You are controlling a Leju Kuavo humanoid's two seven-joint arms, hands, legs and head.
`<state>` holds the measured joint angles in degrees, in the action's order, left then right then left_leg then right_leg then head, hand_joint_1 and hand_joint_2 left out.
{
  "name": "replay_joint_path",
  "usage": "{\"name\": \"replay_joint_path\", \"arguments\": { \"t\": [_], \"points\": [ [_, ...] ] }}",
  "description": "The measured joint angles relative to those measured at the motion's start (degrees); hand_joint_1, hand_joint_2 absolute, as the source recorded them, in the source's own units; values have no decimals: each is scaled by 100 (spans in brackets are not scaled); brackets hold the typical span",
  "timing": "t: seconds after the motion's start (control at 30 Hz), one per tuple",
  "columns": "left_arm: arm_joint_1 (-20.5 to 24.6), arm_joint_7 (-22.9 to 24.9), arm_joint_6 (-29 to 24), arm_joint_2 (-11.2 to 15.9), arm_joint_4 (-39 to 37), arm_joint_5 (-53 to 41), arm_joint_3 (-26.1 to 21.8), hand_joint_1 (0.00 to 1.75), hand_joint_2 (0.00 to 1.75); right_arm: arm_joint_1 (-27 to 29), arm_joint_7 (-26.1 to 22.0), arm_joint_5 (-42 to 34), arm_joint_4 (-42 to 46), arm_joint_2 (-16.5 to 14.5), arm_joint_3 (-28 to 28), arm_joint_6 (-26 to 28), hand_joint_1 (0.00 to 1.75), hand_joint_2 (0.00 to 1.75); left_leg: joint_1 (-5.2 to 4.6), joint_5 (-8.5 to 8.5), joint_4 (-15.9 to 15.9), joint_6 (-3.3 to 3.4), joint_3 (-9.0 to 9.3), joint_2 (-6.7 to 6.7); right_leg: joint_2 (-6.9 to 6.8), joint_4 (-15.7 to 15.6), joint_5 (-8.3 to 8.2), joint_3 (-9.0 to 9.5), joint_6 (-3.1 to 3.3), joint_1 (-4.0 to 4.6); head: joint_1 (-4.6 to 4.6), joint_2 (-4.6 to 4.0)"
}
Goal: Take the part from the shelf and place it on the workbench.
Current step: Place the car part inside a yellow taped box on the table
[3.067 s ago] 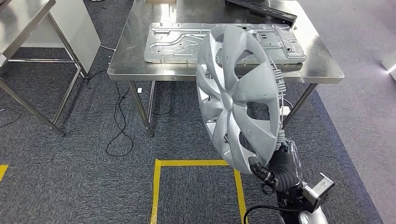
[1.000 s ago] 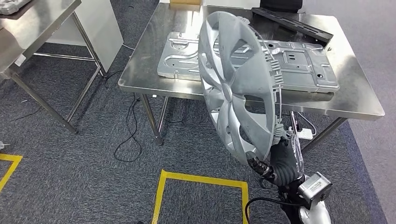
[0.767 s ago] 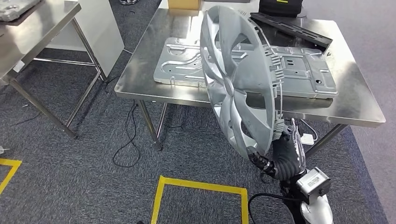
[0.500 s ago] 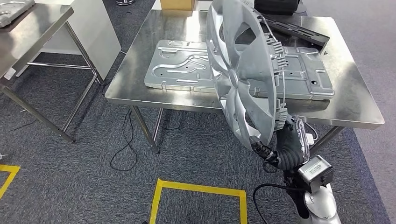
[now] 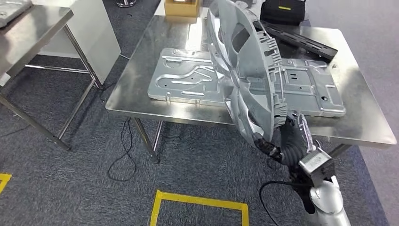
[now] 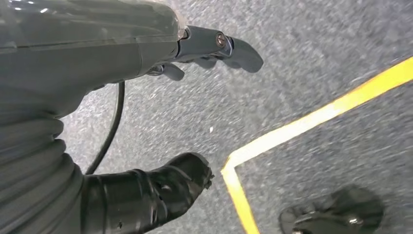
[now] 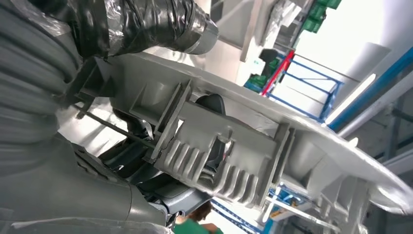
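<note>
1. Head view. Item: silver wheel cover (image 5: pixel 244 70), held on edge, nearly upright, raised over the front part of the steel table (image 5: pixel 141 89). Holder: right robot hand (image 5: pixel 287 141), gripping the cover's lower rim from below, in front of the table edge. On the table: a flat stamped metal panel (image 5: pixel 188 80), lying directly behind and under the cover; a long black bar (image 5: pixel 301 42) toward the far right; a black case (image 5: pixel 282 10) and a cardboard box (image 5: pixel 181 7) at the far edge. Risk, as judged: the cover is wide and held at one point on its rim, so it may swing or twist in the grasp; lowered here, it would land on the panel rather than on bare steel, and could slide or scrape; its lower rim could catch the table's front edge if brought down too soon.

2. Left wrist view. Item: left robot hand (image 6: pixel 214 48), hanging over grey carpet (image 6: pixel 302 44) with yellow floor tape (image 6: pixel 311 117); it carries nothing, fingers loosely bent. Risk: none judged here.

3. Right wrist view. Item: ribbed clips on the cover's back side (image 7: pixel 219 161), close against the right robot hand, whose dark fingers (image 7: pixel 160 190) wrap beneath the rim. Risk, as judged: the grip bears on thin plastic ribs and a wire ring; the load could shift on them and loosen the hold.
</note>
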<state>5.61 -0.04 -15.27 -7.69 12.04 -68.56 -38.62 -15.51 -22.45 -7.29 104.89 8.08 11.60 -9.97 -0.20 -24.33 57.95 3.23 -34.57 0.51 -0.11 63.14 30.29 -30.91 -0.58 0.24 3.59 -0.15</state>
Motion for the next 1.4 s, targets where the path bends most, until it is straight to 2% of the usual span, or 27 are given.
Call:
{"name": "replay_joint_path", "arguments": {
  "t": [0.03,0.1,0.13,0.17,0.23,0.3,0.4,0.47,0.5,0.57,0.6,0.63,0.67,0.77,0.8,0.83,0.9,0.97,1.0,1.07,1.1,1.13,1.17,1.23,1.27,1.3,1.4],
  "points": [
    [7,1,1,0,0,-1,0,0,175,-22,3,-1,-7,7,0,0,175,175,3,-16,-6,7,21,-1,4,164,21,-108,-14,-5,-1,0],
    [32,5,9,-3,0,-20,0,0,175,-137,40,33,-68,55,1,7,175,175,12,-139,-10,8,154,2,8,754,239,-635,-87,-53,-7,0],
    [42,11,17,-7,0,-36,0,0,175,-216,72,85,-125,96,2,21,175,175,23,-234,-6,-4,261,9,7,868,281,-862,-129,-86,-7,0],
    [47,16,26,-12,0,-56,1,0,175,-298,107,147,-185,141,2,45,175,175,36,-342,0,-25,388,18,5,793,213,-1005,-164,-119,-7,0],
    [47,25,37,-25,-1,-80,2,0,175,-427,147,258,-286,210,3,110,175,175,53,-522,20,-88,576,38,-2,106,-387,-932,-168,-143,-4,0],
    [63,33,41,-31,-2,-93,3,0,175,-530,162,309,-362,241,8,155,175,175,46,-640,25,-169,664,51,-4,-259,-752,-857,-88,-121,-2,0],
    [87,51,52,-32,-2,-128,6,0,175,-679,203,406,-470,274,14,199,175,175,43,-604,175,-272,661,41,15,-320,-697,-745,66,-110,-6,0],
    [101,56,61,-32,-2,-163,9,0,175,-824,266,570,-576,304,14,257,175,175,57,-597,639,-308,402,15,16,-360,-622,-624,146,-108,-9,0],
    [106,56,67,-33,-2,-179,10,0,175,-914,303,664,-638,316,14,291,175,175,64,-687,977,-321,182,2,14,-369,-569,-565,176,-98,-10,0],
    [106,56,88,-34,-2,-207,11,0,175,-1112,376,888,-804,342,28,339,175,175,67,-1014,1571,-331,-300,-6,20,-371,-449,-434,208,-72,-12,0],
    [102,56,98,-34,-2,-218,12,0,175,-1205,410,989,-900,359,45,354,175,175,67,-1144,1696,-326,-479,-6,27,-371,-381,-351,215,-56,-12,0],
    [100,56,109,-35,-2,-228,13,0,175,-1285,438,1075,-997,376,62,360,175,175,65,-1162,1645,-312,-573,-6,33,-371,-313,-261,219,-39,-12,0],
    [99,56,115,-35,-2,-235,13,0,175,-1353,457,1124,-1081,390,77,366,175,175,57,-1019,1413,-283,-587,-6,37,-371,-238,-157,220,-20,-12,0],
    [88,57,124,-32,-2,-250,13,0,175,-1529,492,1357,-1288,424,130,451,175,175,-18,-89,433,-128,-476,3,46,-369,-27,77,196,16,-7,0],
    [85,58,127,-30,-2,-266,13,0,175,-1614,527,1541,-1364,440,168,508,175,175,-50,108,269,-92,-448,8,60,-374,21,111,172,9,-5,0],
    [87,61,130,-28,-2,-284,14,0,175,-1731,600,1865,-1472,466,234,594,175,175,-87,183,193,-70,-428,16,80,-384,54,146,140,-3,-5,0],
    [119,55,138,-28,-2,-326,16,0,175,-2017,817,2774,-1730,558,418,819,175,175,-98,212,110,-41,-341,17,94,-424,104,184,80,-33,-15,0],
    [167,21,169,-30,-2,-363,23,0,175,-2382,1041,3892,-2077,720,684,1078,175,175,-70,219,2,-1,-247,16,71,-230,220,101,27,-45,-20,0],
    [189,2,195,-31,-2,-381,27,0,175,-2577,1130,4390,-2279,803,836,1175,175,175,-62,203,-31,18,-200,16,58,53,330,-59,-1,-60,-22,0],
    [221,-21,241,-32,-2,-407,40,0,175,-2866,1222,4991,-2697,928,1126,1252,175,175,-60,130,-38,47,-122,24,48,825,530,-558,-66,-82,-19,0],
    [227,-27,254,-35,-2,-413,48,0,175,-2931,1242,5103,-2879,973,1239,1258,175,175,-57,86,-36,49,-76,33,45,1105,535,-785,-93,-98,-17,0],
    [224,-31,260,-39,-2,-415,54,0,175,-2955,1252,5150,-3026,1008,1326,1261,175,175,-53,42,-29,46,-27,46,43,1187,430,-926,-112,-113,-17,0],
    [217,-33,262,-43,-2,-416,58,0,175,-2972,1261,5167,-3131,1034,1388,1262,175,175,-48,-6,-15,37,21,57,40,1034,205,-955,-124,-127,-17,0],
    [203,-32,261,-48,-2,-423,66,0,175,-3054,1299,5289,-3282,1072,1490,1266,175,175,-44,-118,35,2,88,71,35,323,-355,-791,-132,-146,-18,0],
    [209,-6,257,-49,-2,-441,73,0,175,-3130,1343,5437,-3363,1088,1564,1255,175,175,-49,-166,70,-25,99,74,37,-9,-520,-687,-121,-142,-19,0],
    [216,36,251,-49,-2,-466,84,0,175,-3209,1394,5644,-3466,1103,1662,1243,175,175,-53,-194,89,-54,91,76,40,-207,-590,-622,-93,-132,-23,0],
    [209,75,215,-45,-2,-522,110,0,175,-3414,1497,6376,-4006,1115,2055,1298,175,175,-48,-219,88,-135,68,78,47,-316,-556,-582,16,-105,-34,0]
  ]
}}
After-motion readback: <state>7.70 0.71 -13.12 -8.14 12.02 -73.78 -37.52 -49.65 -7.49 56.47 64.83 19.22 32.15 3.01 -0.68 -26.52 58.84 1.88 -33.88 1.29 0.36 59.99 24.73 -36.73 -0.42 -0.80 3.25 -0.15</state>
